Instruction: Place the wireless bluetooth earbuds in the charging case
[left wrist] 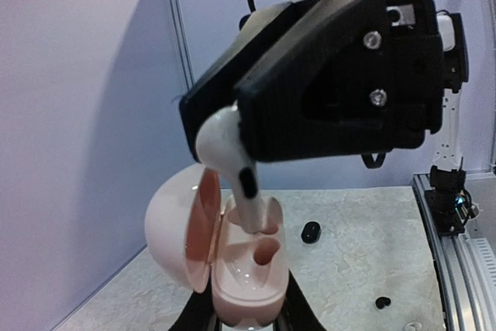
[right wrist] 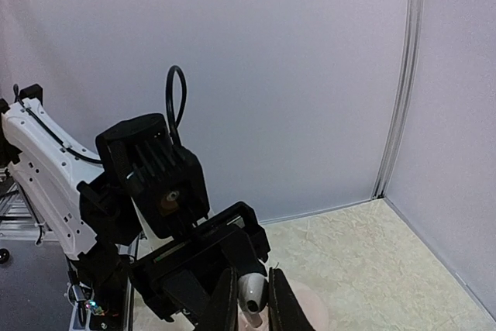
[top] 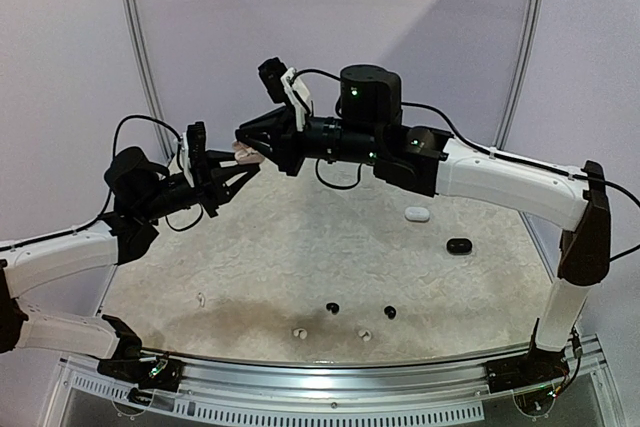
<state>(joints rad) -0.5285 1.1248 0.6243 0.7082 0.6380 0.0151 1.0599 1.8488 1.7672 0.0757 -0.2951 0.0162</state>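
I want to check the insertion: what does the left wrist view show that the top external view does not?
Only left wrist: the pink charging case open, its two sockets, and the stem of the white earbud at one socket. Only top external: a white case on the table, and the left arm. Both: the right gripper above the pink case, and a black case.

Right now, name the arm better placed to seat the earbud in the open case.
Right. The right gripper pinches the white earbud, its stem tip already at a socket of the open pink case. The left gripper is shut on that case, held above the table, and can only steady it.
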